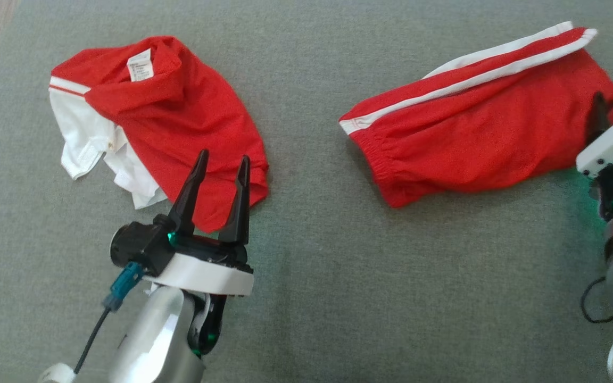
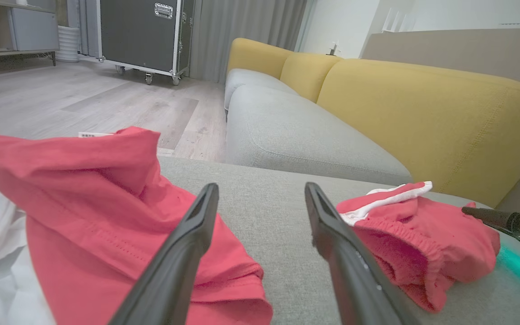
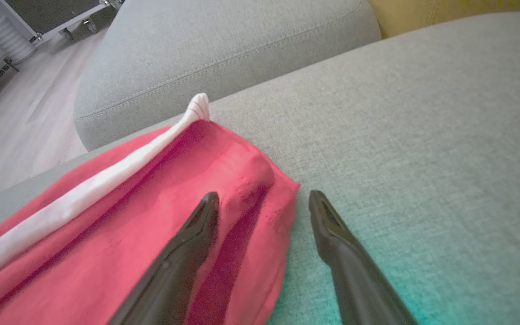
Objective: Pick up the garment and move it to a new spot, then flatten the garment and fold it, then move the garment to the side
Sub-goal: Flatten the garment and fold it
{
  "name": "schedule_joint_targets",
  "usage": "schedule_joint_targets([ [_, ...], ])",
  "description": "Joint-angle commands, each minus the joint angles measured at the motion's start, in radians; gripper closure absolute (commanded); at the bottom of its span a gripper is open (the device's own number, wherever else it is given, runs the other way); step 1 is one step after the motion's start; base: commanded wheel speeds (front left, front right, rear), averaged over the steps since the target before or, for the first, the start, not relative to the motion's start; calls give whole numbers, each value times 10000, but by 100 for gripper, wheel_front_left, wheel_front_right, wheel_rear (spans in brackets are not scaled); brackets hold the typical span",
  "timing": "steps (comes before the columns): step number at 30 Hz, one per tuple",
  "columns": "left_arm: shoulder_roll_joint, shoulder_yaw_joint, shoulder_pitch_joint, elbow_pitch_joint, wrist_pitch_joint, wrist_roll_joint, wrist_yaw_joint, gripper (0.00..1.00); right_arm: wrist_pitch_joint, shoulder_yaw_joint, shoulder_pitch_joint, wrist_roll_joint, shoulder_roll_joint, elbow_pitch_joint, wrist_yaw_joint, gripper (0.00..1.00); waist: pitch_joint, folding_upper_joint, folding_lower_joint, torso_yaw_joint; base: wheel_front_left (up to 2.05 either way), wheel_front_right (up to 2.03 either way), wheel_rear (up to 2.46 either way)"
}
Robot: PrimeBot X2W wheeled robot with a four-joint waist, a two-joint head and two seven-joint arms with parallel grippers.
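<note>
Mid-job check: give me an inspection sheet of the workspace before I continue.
Surface: grey fabric cushion, bare between garments.
Job's things: red-and-white shirt crumpled at left; red shorts with white stripes at right, apart.
Clutter: nothing seen.
End effectors: left end effector open over shirt's near hem; right end effector open, straddling shorts' edge.
Cables: black cable with teal plug by left arm; black loop by right arm.
Surroundings: yellow sofa, wheeled case, wood floor.
</note>
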Motion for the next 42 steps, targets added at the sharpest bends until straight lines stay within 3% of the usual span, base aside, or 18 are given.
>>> schedule_joint_targets([
  [1,63,269,-375,-286,-91,-49,80,0,26,-13,-417,-105,-169,21,33,0,114,0,-1,104,0,0,0],
  [11,63,133,-494,-330,-91,-146,190,0,111,-457,-1139,-369,-46,1374,33,0,329,0,-1,117,0,0,0],
  [12,63,138,-502,-322,-91,-134,194,0,68,-428,-1205,-332,-3,1421,33,5,347,0,-1,91,0,0,0],
  [13,63,152,-498,-306,-91,-127,198,0,31,-336,-1254,-337,48,1467,33,38,354,0,-1,55,0,0,0],
  [14,63,161,-490,-284,-91,-122,197,0,-1,-270,-1285,-323,83,1512,33,91,354,0,-1,25,0,0,0],
  [15,63,165,-483,-265,-91,-117,195,0,-48,-203,-1301,-326,87,1547,33,100,350,0,-1,-1,0,0,0],
  [27,63,515,-111,-235,-91,-173,168,0,-1784,233,-756,649,-26,1582,33,100,-522,0,-1,-669,0,0,0],
  [39,62,660,496,-319,-91,-68,161,0,-2233,336,1024,2102,-462,1037,33,100,-1557,0,-1,-1444,0,0,0],
  [42,62,718,620,-338,-91,-59,170,0,-2273,381,1340,2489,-301,756,33,100,-1693,0,-1,-1541,0,0,0],
])
